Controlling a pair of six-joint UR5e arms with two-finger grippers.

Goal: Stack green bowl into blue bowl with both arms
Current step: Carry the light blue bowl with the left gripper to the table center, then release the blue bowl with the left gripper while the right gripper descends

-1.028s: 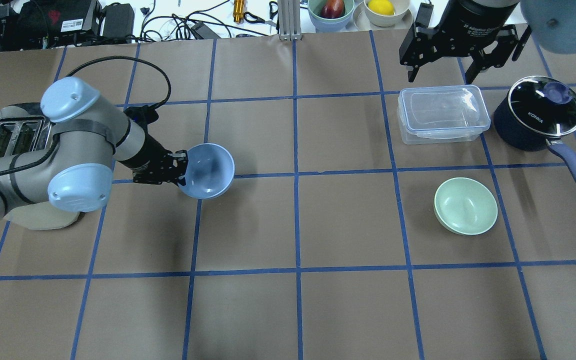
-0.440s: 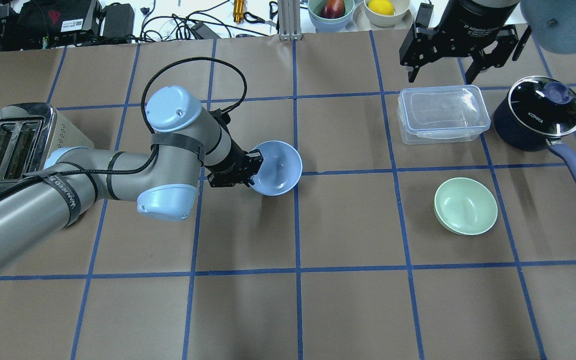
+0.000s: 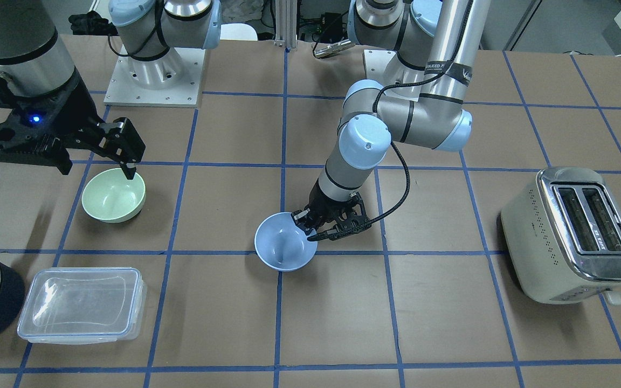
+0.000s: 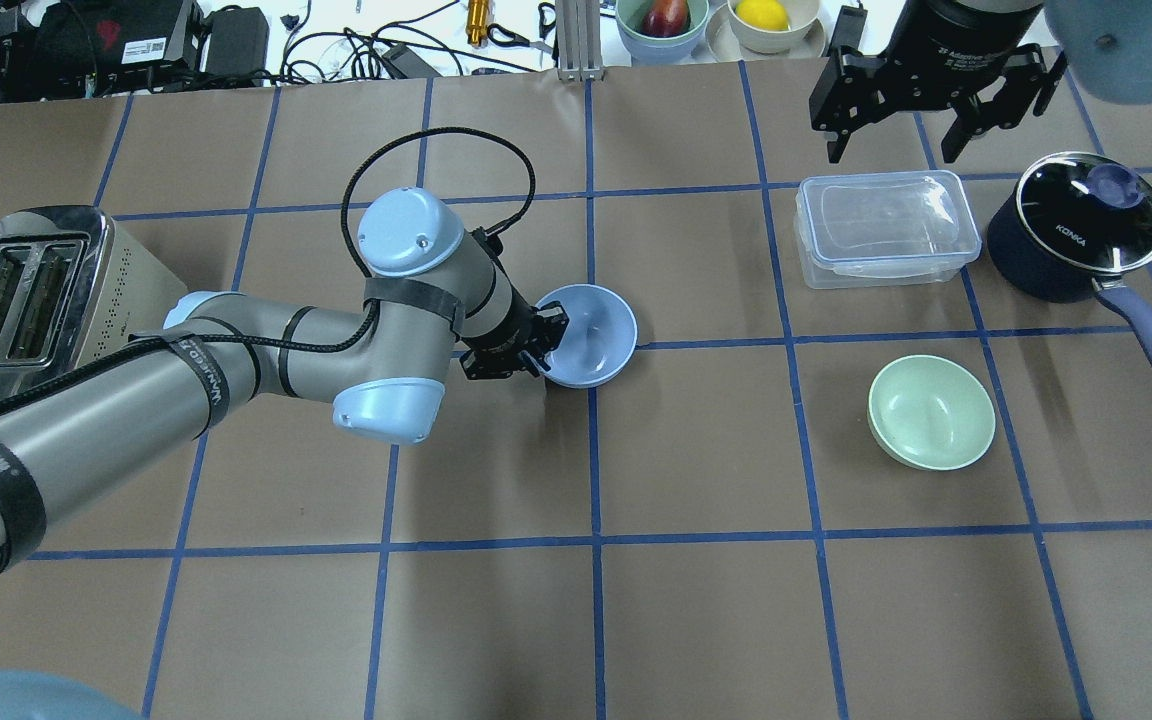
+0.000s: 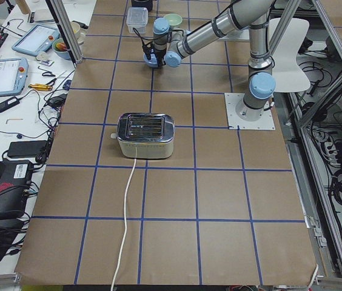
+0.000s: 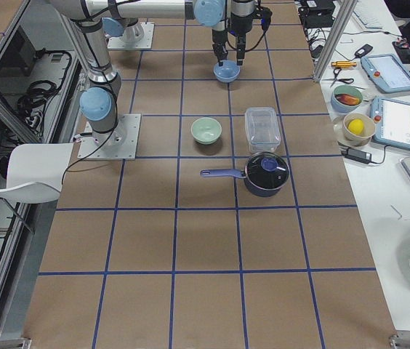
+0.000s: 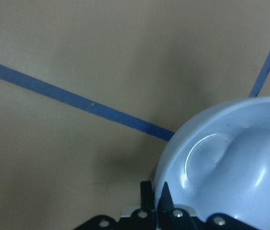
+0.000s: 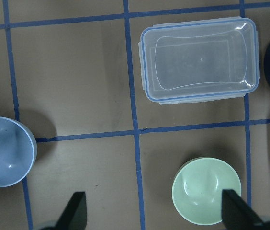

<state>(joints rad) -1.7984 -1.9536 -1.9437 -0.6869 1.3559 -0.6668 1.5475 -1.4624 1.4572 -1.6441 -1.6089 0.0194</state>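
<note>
The pale blue bowl (image 4: 596, 330) is near the table's middle, and my left gripper (image 4: 542, 347) is shut on its near-left rim. It also shows in the front view (image 3: 281, 250) and in the left wrist view (image 7: 230, 163), where the fingers pinch the rim. The pale green bowl (image 4: 931, 412) sits upright and alone on the right side of the table, also in the front view (image 3: 114, 195) and right wrist view (image 8: 207, 190). My right gripper (image 4: 891, 150) is open and empty, held high over the table beyond the green bowl.
A clear lidded container (image 4: 884, 228) and a navy saucepan (image 4: 1076, 235) with a glass lid stand behind the green bowl. A toaster (image 4: 26, 290) stands at the far left. Bowls of fruit (image 4: 663, 25) sit past the table's back edge.
My left arm has carried the blue bowl to the right, from the left part of the table to near its middle. The right gripper has stayed where it was; the green bowl has not moved.
</note>
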